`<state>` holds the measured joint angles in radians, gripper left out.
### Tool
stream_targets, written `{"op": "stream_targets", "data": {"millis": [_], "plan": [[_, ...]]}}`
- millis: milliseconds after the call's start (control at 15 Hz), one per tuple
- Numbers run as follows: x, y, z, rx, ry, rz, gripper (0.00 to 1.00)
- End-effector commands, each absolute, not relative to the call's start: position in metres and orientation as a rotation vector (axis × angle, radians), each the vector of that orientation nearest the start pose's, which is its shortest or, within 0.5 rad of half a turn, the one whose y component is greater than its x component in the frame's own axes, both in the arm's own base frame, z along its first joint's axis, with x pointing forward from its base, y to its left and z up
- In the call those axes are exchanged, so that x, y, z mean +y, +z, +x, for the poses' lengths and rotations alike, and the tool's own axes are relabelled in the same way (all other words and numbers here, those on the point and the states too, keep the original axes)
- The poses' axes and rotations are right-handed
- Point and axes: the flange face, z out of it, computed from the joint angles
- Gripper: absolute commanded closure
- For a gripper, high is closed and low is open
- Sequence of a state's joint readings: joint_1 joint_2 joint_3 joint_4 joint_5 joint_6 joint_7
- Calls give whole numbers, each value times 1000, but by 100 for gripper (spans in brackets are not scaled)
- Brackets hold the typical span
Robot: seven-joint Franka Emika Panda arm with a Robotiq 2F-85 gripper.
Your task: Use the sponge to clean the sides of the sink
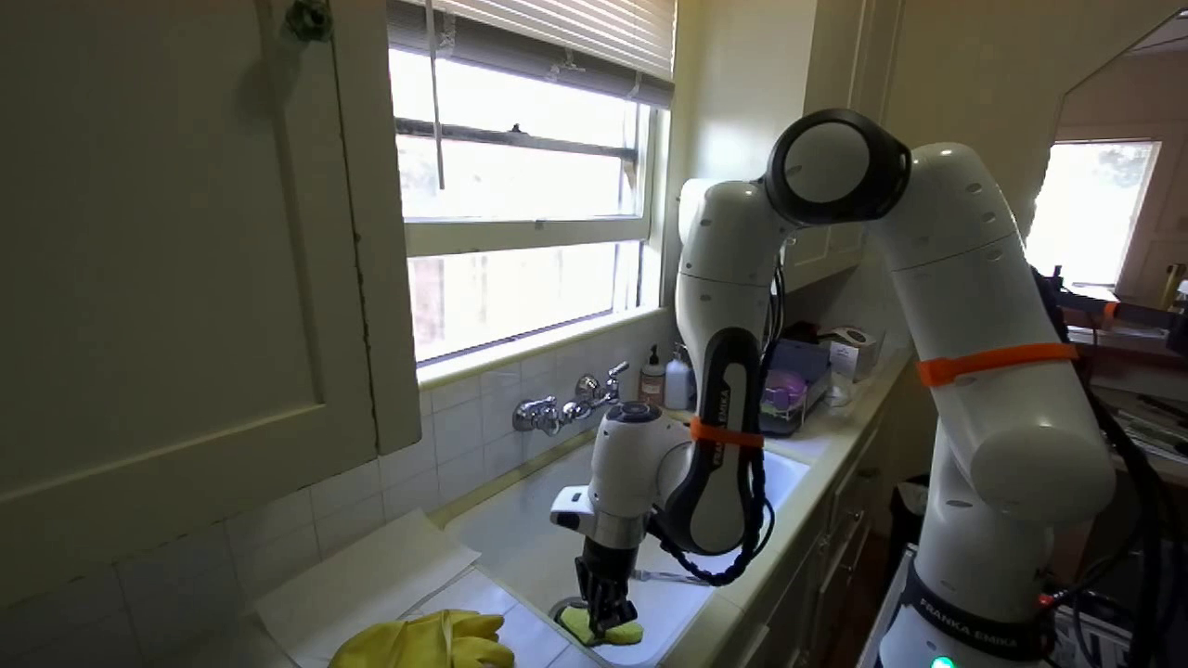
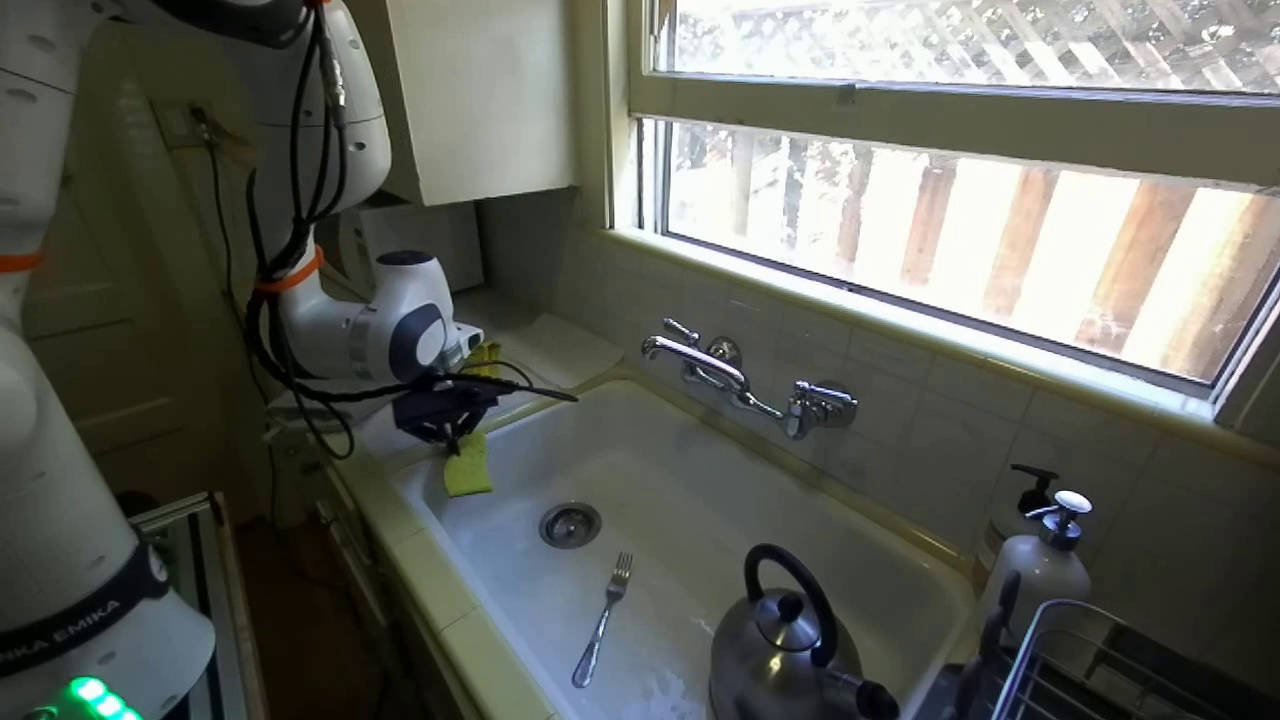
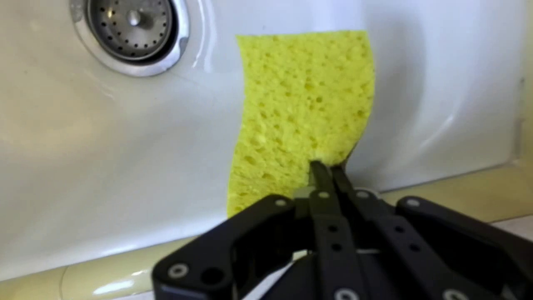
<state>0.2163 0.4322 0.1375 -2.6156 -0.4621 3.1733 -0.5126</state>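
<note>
Scrubbing from this hold puts your grip on the sponge (image 3: 306,100) at most risk. The gripper (image 3: 329,166) is pinched together on it near 1 edge, so most of the sponge hangs free and bows. Press it against a side of the sink (image 2: 690,470) and it may fold back instead of wiping; push harder, or drag sideways, and it could peel loose, more readily if it is wet, which you can't see. It hangs over the end by the drain strainer (image 3: 133,33); whether it touches the end wall, you can't tell. Lean in too close and the gripper itself may scrape the white surface or knock the yellow tile edging (image 3: 462,196). Longer strokes bring 3 more hazards: the metal fork (image 2: 604,620) on the sink floor, which a trailing sponge could shove; the steel kettle (image 2: 785,640) farther along, which you could bump; and the chrome tap (image 2: 735,378) jutting over the back side, which limits how high you can travel.
</note>
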Motion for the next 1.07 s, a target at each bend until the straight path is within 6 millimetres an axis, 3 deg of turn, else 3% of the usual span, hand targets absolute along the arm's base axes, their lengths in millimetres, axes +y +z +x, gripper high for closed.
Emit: {"op": "stream_targets", "data": {"millis": [0,467,867,1000], "plan": [[187,116,343,-1947,-77,-2455,99],[178,130,337,-1961,-75,-2521,99],[143,133,331,-1879,102,-2641,99],[132,130,342,-1823,148,-2696,99]]}}
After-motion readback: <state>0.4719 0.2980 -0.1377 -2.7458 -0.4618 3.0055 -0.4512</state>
